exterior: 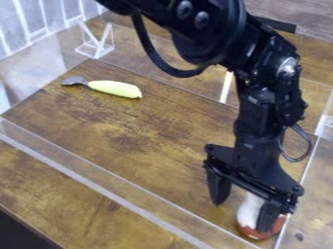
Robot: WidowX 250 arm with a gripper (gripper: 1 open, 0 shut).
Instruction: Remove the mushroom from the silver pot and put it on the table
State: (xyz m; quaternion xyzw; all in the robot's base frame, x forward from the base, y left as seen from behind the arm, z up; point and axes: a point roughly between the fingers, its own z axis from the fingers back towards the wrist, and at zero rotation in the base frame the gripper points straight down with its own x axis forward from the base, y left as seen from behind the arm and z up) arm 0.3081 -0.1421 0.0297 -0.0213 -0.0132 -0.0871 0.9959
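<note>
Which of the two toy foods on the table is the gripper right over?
The mushroom, white-stemmed with a red-brown cap, at the near right. The open gripper straddles it, while the yellow banana lies far off at the back left.

A slim yellow banana-like piece (115, 88) lies on the wood planks toward the upper left, its long axis running roughly left to right, with a small dark stem end (73, 82) at its left tip. Behind it, near the top left corner, stands a clear acrylic bracket (93, 41) shaped like a small triangle frame. At the far left edge, pale vertical bars (29, 24) show beyond the planks.
</note>
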